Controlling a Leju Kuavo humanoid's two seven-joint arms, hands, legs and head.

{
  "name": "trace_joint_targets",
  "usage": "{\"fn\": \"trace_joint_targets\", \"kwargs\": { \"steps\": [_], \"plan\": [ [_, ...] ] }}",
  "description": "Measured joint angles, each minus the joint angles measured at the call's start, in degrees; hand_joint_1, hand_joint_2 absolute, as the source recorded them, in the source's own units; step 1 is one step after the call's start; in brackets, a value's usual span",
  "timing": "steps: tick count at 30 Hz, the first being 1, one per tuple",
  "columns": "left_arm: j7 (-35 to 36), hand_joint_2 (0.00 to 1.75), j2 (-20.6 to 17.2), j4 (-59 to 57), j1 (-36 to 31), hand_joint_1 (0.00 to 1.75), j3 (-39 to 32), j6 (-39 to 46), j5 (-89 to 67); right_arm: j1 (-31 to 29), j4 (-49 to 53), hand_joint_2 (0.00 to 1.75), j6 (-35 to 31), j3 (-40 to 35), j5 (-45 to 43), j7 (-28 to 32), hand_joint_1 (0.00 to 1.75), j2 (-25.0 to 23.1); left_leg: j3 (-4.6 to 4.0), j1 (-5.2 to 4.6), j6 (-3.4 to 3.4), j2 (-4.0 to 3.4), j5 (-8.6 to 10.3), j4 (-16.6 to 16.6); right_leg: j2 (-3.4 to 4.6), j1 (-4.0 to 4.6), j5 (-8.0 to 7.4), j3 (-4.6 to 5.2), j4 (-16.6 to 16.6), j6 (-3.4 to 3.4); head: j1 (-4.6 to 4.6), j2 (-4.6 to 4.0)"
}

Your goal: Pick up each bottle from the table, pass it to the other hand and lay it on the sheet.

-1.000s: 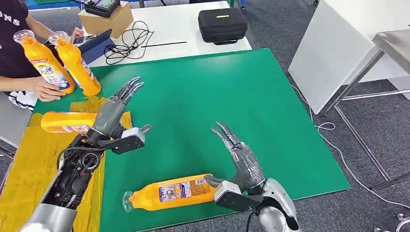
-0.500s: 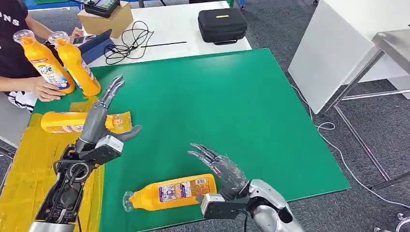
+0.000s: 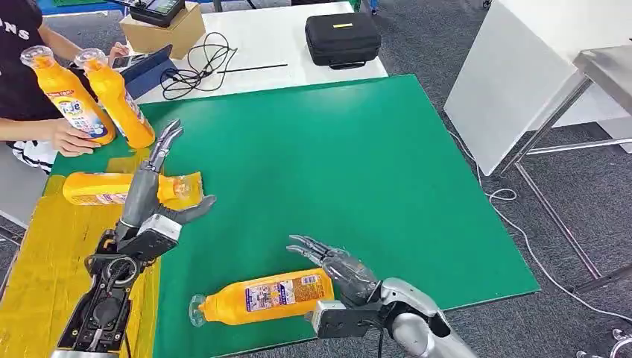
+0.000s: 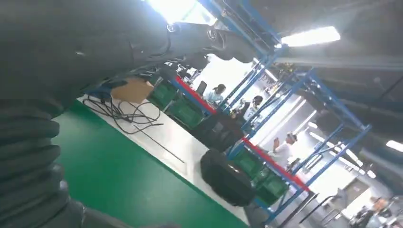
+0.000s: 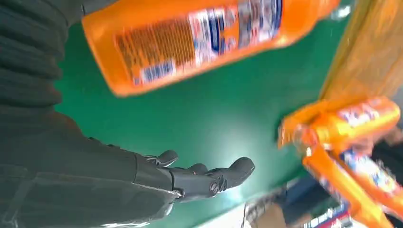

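An orange bottle [image 3: 262, 295] lies on its side on the green table top [image 3: 350, 156] near the front edge, cap pointing left. My right hand [image 3: 339, 270] hovers at the bottle's base end with fingers spread, holding nothing; the right wrist view shows the bottle [image 5: 199, 38] beside the spread fingers [image 5: 209, 180]. A second orange bottle [image 3: 123, 188] lies on the yellow sheet [image 3: 45, 261] at the left. My left hand [image 3: 153, 183] is raised over it, fingers straight and apart. Two more orange bottles [image 3: 112, 97] stand upright at the back left.
A person's hand [image 3: 65, 138] rests at one upright bottle. Behind the green top a white table carries a black case [image 3: 343, 37], cables [image 3: 197, 63] and a cardboard box [image 3: 160, 30]. A white panel [image 3: 514, 82] stands to the right.
My right hand dropped and swung left, down to the base end of the lying bottle. My left hand drew back to the left, over the bottle on the sheet.
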State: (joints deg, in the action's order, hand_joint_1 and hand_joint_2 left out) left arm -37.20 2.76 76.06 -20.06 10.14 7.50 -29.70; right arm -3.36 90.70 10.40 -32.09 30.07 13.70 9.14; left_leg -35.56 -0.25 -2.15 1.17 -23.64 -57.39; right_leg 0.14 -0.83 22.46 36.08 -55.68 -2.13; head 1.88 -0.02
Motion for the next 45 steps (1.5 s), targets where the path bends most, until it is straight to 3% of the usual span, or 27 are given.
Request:
{"fn": "trace_joint_targets", "kwargs": {
  "steps": [15, 27, 28, 29, 30, 31, 32, 33, 34, 35, 45],
  "plan": [
    [-0.81, 1.75, 3.1, 4.31, 1.78, 0.0, -1.86, -0.81, 8.15, -6.84, -17.07, 1.75, -4.0, -10.16, 1.89, -7.65, 0.0, -2.87, 0.02, 0.02, 0.01, 0.0, 0.0, 0.0, 0.0, 0.02, 0.0, 0.0, 0.0, 0.0, 0.0, 0.0],
    [0.11, 1.75, 4.13, 5.07, 1.77, 0.0, -1.83, -0.83, 9.31, -8.52, -21.98, 1.75, -9.04, -13.59, 8.78, -12.63, 0.0, -5.66, 0.06, 0.01, 0.01, -0.04, 0.0, 0.0, 0.01, 0.02, 0.0, 0.0, 0.0, 0.0, 0.0, 0.0],
    [0.11, 1.75, 4.13, 5.07, 1.79, 0.0, -1.83, -0.83, 9.33, -8.59, -22.2, 1.75, -9.77, -13.83, 10.04, -13.23, 0.21, -5.86, 0.07, 0.02, 0.01, -0.04, 0.0, 0.0, 0.01, 0.02, 0.0, -0.01, 0.0, 0.01, 0.02, 0.0],
    [0.11, 1.75, 4.15, 5.07, 1.79, 0.0, -1.83, -0.83, 9.35, -8.71, -22.49, 1.75, -10.52, -14.07, 11.59, -14.01, 1.06, -6.14, 0.08, 0.02, 0.01, -0.05, 0.0, 0.0, 0.02, 0.03, 0.0, -0.01, 0.0, 0.01, 0.02, 0.0],
    [0.13, 1.75, 4.28, 5.07, 1.8, 0.0, -1.83, -0.85, 9.37, -8.96, -23.01, 1.75, -11.41, -14.49, 13.63, -15.04, 1.48, -6.66, 0.09, 0.02, 0.01, -0.05, 0.0, 0.0, 0.05, 0.03, 0.0, -0.01, 0.0, 0.01, 0.0, 0.0],
    [0.13, 1.75, 4.48, 5.07, 1.8, 0.0, -1.83, -0.85, 9.37, -9.18, -23.56, 1.75, -12.42, -14.82, 15.83, -16.13, 1.5, -7.28, 0.12, 0.02, 0.01, -0.06, 0.0, 0.0, 0.07, 0.03, 0.0, -0.02, 0.0, 0.01, 0.02, 0.0],
    [0.15, 1.75, 4.61, 5.09, 1.81, 0.0, -1.81, -0.85, 9.4, -9.42, -24.11, 1.75, -13.03, -15.04, 17.26, -16.7, 1.64, -7.83, 0.14, 0.05, 0.02, -0.1, 0.0, 0.01, 0.09, 0.05, 0.0, -0.03, 0.0, 0.01, 0.02, 0.0],
    [0.15, 1.75, 4.76, 5.09, 1.81, 0.0, -1.77, -0.85, 9.42, -9.66, -24.79, 1.75, -13.66, -15.34, 18.78, -17.25, 1.64, -8.62, 0.17, 0.06, 0.02, -0.12, -0.01, 0.01, 0.1, 0.05, -0.01, -0.04, 0.0, 0.01, 0.02, 0.0],
    [0.22, 1.75, 4.94, 5.09, 1.81, 0.0, -1.77, -0.85, 9.53, -9.78, -25.57, 1.75, -14.14, -15.56, 20.14, -17.66, 1.2, -9.42, 0.19, 0.07, 0.02, -0.19, -0.01, 0.01, 0.11, 0.05, 0.0, -0.07, 0.0, 0.02, 0.0, 0.0],
    [0.31, 1.75, 5.05, 5.09, 1.81, 0.0, -1.77, -0.85, 9.59, -9.85, -26.12, 1.75, -14.56, -15.6, 20.81, -17.86, 0.0, -10.08, 0.21, 0.08, 0.03, -0.19, 0.0, 0.01, 0.11, 0.06, 0.0, -0.08, 0.0, 0.03, 0.02, 0.0],
    [0.81, 1.75, 5.07, 5.44, 2.84, 0.0, -1.92, -0.2, 10.36, -8.6, -24.27, 1.75, -20.04, -14.57, 30.23, -20.92, 0.0, -12.17, 0.21, 0.12, 0.07, -0.14, 0.04, 0.01, 0.11, 0.1, -0.09, -0.1, 0.0, 0.17, 0.02, 0.0]
  ]
}}
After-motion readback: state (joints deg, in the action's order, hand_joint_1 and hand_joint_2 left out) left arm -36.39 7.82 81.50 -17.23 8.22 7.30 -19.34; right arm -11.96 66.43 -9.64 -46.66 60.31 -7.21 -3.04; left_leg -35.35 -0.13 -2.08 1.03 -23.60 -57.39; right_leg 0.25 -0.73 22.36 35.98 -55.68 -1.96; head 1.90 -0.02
